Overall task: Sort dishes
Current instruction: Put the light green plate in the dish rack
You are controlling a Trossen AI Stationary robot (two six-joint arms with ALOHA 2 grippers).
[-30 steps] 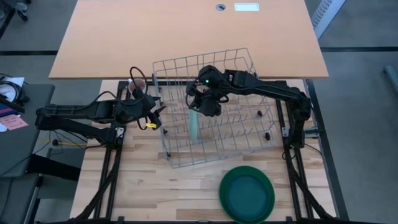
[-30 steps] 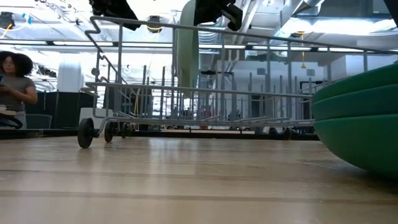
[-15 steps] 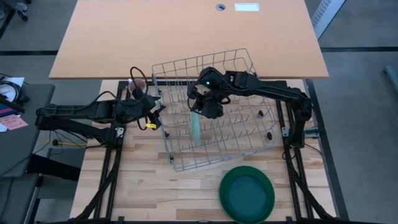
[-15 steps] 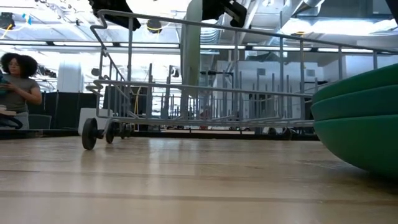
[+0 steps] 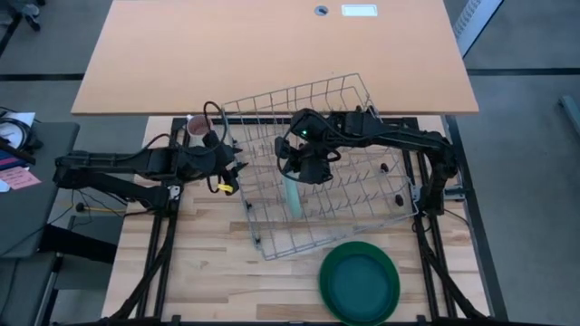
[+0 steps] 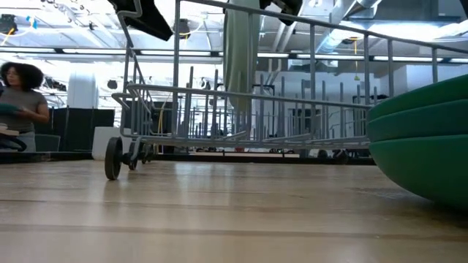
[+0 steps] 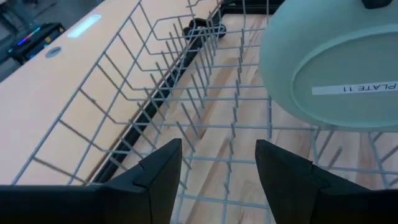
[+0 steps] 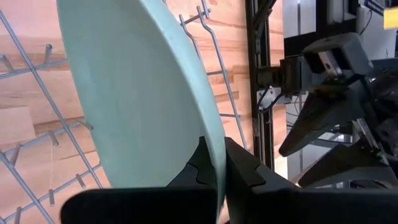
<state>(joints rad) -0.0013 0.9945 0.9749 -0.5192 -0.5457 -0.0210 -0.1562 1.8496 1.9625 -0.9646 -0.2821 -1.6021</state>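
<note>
A pale mint plate (image 5: 293,195) stands on edge inside the wire dish rack (image 5: 355,92), with my right gripper (image 5: 304,172) shut on it from above. In the low view the plate (image 6: 241,44) hangs down among the rack's upright tines (image 6: 256,95). My left gripper (image 5: 237,170) is open at the rack's left wall, its fingers above the rack's wires (image 7: 214,134). A stack of dark green plates (image 5: 360,282) rests on the table near the front edge. My right gripper pinches the mint plate's rim (image 8: 216,158) between its two fingers, slanting down from above. The plate stands on edge below the fingers, its lower part down inside the rack; whether it touches the tines I cannot tell. My left gripper: I cannot tell whether it touches the rack.
A small pinkish mug (image 5: 198,124) stands behind the left arm. The rack sits askew on small wheels (image 6: 113,157). A large orange tabletop (image 5: 272,54) lies beyond the far edge. Bare wood (image 5: 208,281) lies at the near left. A person (image 6: 18,95) shows in the room.
The rack has turned and slid, its near left corner going toward the table's right and near edges. My right gripper has carried the mint plate the same way, still on edge. My left gripper has followed the rack's left wall toward the right.
</note>
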